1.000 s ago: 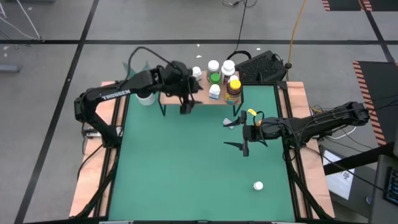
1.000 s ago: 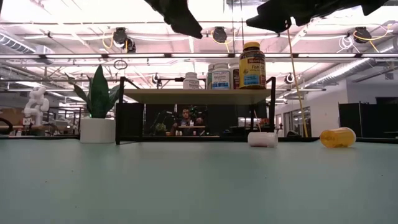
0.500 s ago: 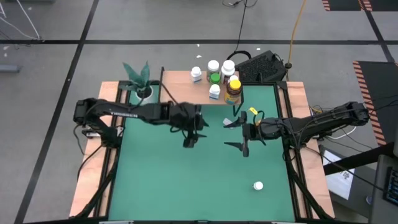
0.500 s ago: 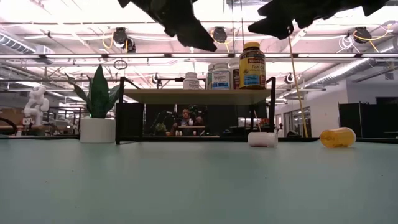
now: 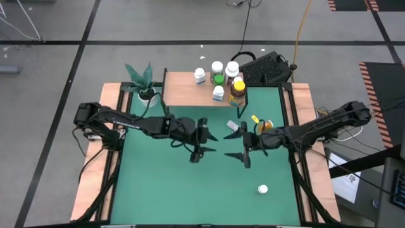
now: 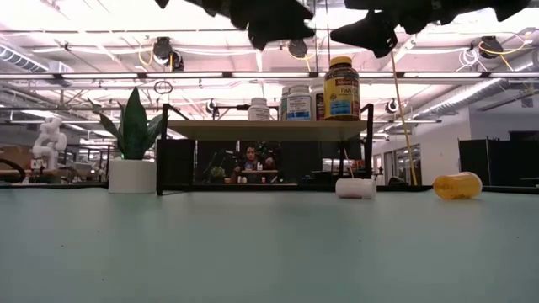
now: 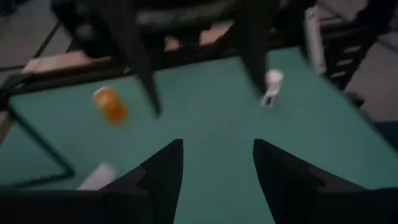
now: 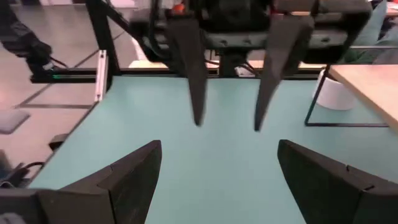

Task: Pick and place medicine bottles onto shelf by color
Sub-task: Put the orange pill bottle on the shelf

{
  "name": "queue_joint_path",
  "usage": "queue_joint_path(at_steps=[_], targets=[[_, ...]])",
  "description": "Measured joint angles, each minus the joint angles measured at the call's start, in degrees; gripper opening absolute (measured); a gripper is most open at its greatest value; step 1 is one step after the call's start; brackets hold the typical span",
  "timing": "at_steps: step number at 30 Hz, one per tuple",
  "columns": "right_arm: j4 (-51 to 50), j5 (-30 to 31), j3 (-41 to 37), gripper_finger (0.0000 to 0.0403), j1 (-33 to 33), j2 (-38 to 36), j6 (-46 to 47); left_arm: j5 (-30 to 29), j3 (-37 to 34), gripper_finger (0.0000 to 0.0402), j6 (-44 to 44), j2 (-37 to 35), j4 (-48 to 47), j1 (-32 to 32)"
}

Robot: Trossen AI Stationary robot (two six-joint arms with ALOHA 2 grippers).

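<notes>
The light-wood shelf (image 5: 190,96) stands at the table's far edge. On it several medicine bottles stand upright: white ones (image 5: 217,67), a green one (image 5: 219,80) and an amber one with a yellow cap (image 5: 238,90). An orange bottle (image 5: 266,125) and a white bottle (image 5: 233,127) lie on their sides on the green mat. Another white bottle (image 5: 262,189) rests near the near right corner. My left gripper (image 5: 211,143) and my right gripper (image 5: 229,144) hover open at mid-table, tips facing each other, high above the mat in the low view.
A potted plant in a white pot (image 5: 146,95) stands at the shelf's left end. A black box (image 5: 264,68) sits behind the shelf's right end. Wooden side rails (image 5: 111,158) border the mat. The near half of the mat (image 5: 190,196) is bare except for the one white bottle.
My left gripper has left the shelf's front left part and swept toward the near edge and the table's middle, turning until its fingers point to the right. My right gripper has shifted slightly toward the near edge. The bottles have stayed in place.
</notes>
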Motion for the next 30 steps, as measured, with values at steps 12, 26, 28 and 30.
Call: queue_joint_path(at_steps=[12,26,28,30], targets=[[-10.3,23.0,0.0,0.0313,13.7,3.4,13.1,0.7,0.0,0.0196,11.9,10.6,14.9,-4.4],[-16.8,23.3,0.0,0.0313,18.5,5.5,27.1,6.5,0.1,0.0208,16.1,14.1,30.3,-3.8],[-16.8,23.3,0.0,0.0313,18.6,5.9,27.3,6.5,0.1,0.0223,16.8,14.2,30.1,-3.8],[-16.7,23.4,0.0,0.0313,18.5,6.0,27.7,6.6,0.1,0.0241,16.9,14.2,29.7,-3.6]])
